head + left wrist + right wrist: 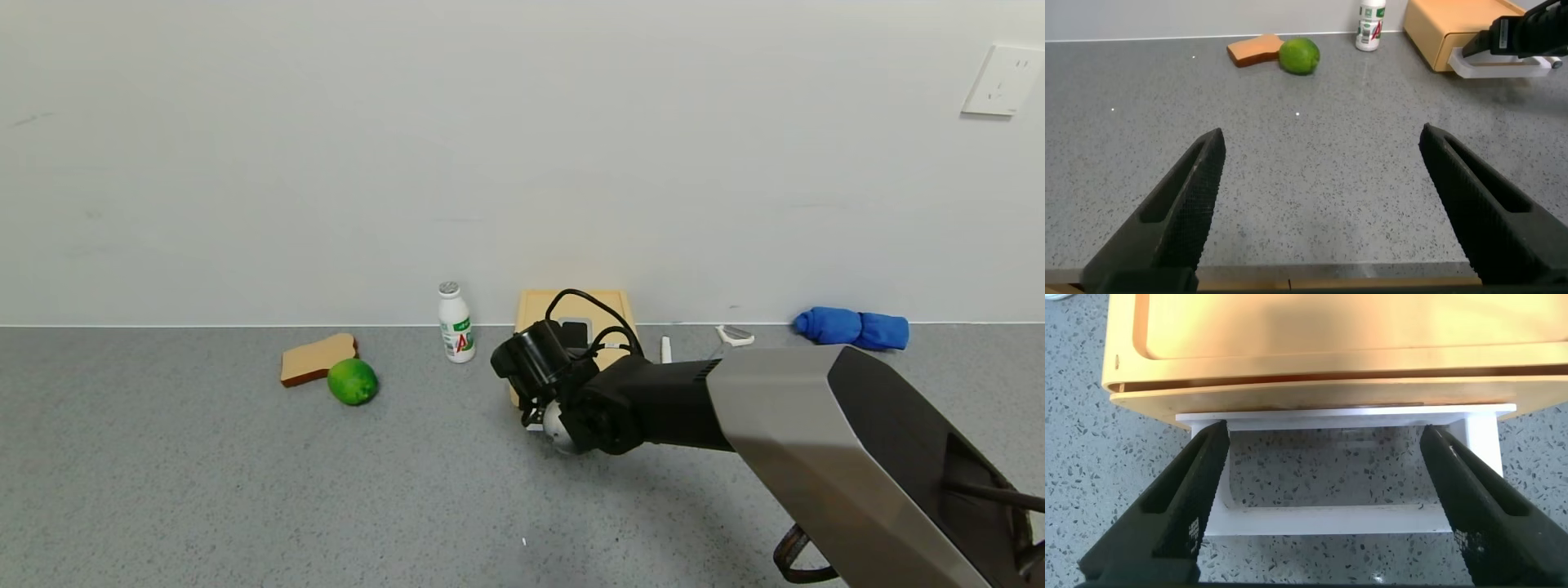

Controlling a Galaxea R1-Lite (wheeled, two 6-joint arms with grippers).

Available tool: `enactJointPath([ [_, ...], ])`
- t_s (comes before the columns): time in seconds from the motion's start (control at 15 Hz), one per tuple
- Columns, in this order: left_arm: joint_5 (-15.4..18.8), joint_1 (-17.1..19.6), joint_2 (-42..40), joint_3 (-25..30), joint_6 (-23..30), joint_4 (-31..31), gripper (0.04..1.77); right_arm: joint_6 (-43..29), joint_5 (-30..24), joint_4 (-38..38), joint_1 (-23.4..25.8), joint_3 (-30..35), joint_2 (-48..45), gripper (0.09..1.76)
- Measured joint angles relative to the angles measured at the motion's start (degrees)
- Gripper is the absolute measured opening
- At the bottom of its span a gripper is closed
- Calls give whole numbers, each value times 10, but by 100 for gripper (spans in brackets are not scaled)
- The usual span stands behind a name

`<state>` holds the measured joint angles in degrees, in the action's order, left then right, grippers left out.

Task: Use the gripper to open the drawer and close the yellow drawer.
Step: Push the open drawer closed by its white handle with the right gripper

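The pale yellow drawer box (539,306) stands at the back of the grey counter against the wall, and its tray looks pushed in. My right gripper (535,412) reaches to its front. In the right wrist view the gripper (1323,431) is open, with its fingers (1188,498) wide apart on either side of the white loop handle (1327,521), which lies flat in front of the drawer (1323,343). Nothing is gripped. My left gripper (1321,135) is open and empty, well above the counter near its front edge, out of the head view. From there the drawer (1441,33) and the right gripper (1527,37) show far off.
A small white bottle (455,322) stands left of the drawer. A bread slice (317,358) and a green lime (353,381) lie farther left. A white stick (665,349), a white peeler (735,335) and a blue cloth (851,328) lie to the right by the wall.
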<state>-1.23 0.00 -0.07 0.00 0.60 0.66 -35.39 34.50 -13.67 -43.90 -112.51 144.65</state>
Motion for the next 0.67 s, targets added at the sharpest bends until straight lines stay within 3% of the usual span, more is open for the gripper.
enactJointPath([
  [0.67,0,0,0,0,0,0,172,1,1,-11,1,1,-9,171],
])
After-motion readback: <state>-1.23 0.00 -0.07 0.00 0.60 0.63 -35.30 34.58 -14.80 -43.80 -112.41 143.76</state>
